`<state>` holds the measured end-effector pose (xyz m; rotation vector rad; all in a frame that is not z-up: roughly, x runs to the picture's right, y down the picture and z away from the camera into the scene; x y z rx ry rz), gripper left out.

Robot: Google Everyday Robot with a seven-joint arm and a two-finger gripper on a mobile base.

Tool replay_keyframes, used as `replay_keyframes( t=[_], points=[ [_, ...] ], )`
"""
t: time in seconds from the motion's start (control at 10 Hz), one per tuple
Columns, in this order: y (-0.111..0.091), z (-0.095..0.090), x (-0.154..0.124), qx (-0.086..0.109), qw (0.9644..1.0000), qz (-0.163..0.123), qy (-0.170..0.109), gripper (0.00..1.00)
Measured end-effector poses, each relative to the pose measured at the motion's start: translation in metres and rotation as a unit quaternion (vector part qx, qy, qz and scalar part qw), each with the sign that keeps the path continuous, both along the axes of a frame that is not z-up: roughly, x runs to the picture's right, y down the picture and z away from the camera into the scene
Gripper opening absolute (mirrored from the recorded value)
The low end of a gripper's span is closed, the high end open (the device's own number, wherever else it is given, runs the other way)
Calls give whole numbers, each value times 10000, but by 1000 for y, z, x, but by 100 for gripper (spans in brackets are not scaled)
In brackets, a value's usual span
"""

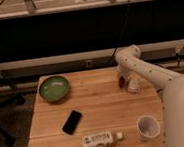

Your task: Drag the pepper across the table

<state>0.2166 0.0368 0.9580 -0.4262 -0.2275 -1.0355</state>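
Light-brown wooden planks, joined butcher-block style, make up the table (pixel 104 106), which is viewed from above with a dark wall and a pale rail behind it. 1 white robot arm (pixel 151 73) is reached in from the right edge, bent over the far right part of the tabletop. The gripper (pixel 130 85) is held low over the wood there, close to the back edge; it is shut, but whether it is clamped on anything thin cannot be told. A tiny dark red patch is seen on the gripper's left side, though whether it is the pepper cannot be confirmed. A green bowl (pixel 54 87) is placed at the far left corner, well apart from the gripper. A black phone (pixel 72 122) is laid flat near the left middle. A plastic bottle (pixel 97 140) is lying on its side at the near edge, with a small whitish object (pixel 119 135) just beside its right end. A white cup (pixel 148 127) is stood upright at the near right
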Motion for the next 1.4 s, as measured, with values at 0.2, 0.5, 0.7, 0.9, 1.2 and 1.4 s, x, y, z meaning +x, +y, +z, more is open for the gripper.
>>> replay_keyframes(
  t=[0.2, 0.5, 0.7, 0.9, 1.2, 1.4],
  points=[
    [-5, 4, -2, 47, 9999, -104, -2, 0],
    [-12, 13, -3, 86, 9996, -267, 62, 14],
    [-14, 18, -2, 99, 9991, -379, 156, 37],
    [-16, 22, -1, 144, 9986, -449, 251, 54],
    [-22, 31, 5, 295, 9975, -484, 420, 79],
    [-21, 30, 6, 276, 9977, -488, 371, 73]
  ],
)
